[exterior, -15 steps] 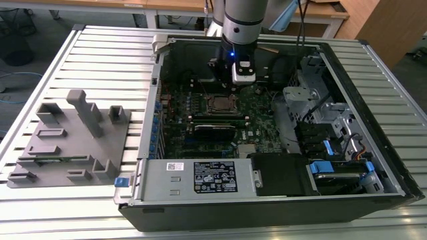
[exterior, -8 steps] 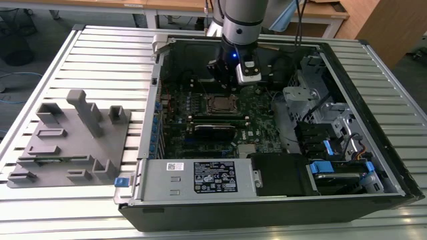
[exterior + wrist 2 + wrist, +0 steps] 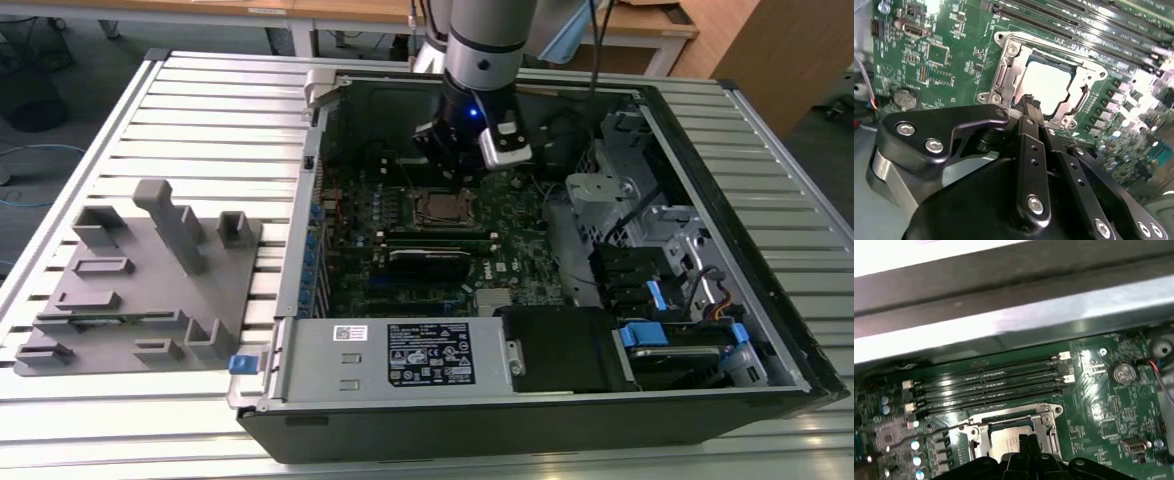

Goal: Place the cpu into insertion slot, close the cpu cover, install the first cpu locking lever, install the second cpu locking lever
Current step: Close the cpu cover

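The cpu [image 3: 1048,84] sits in its socket near the middle of the green motherboard [image 3: 954,47], its pale metal top catching the light. The cpu cover [image 3: 1005,75] lies flat over it as a dull metal frame, with the chip showing through the central window. In the exterior view the socket is a little above the centre of the frame, inside an open computer case [image 3: 534,425] that lies on its side.

The case rests on a table [image 3: 200,100] of pale slatted metal. Behind it, along the upper edge of the frame, stand wooden desks [image 3: 334,12] on a dark floor.

The tool [image 3: 1030,103] hangs just over the socket's far edge. Its 2 black fingers [image 3: 1026,132] are pressed together, and nothing shows between them. I cannot tell whether the tips touch the frame.

On the exterior view's left, a grey fixture block [image 3: 140,285] with upright posts stands on the table, well apart from the case. Inside the case, a silver power supply [image 3: 400,355] with a black label fills the lower part, and drive bays with blue tabs [image 3: 641,335] sit to the exterior view's right. In the first wrist view a row of long black memory slots [image 3: 989,385] runs just beside the socket, and a coin battery [image 3: 1125,373] lies near it.
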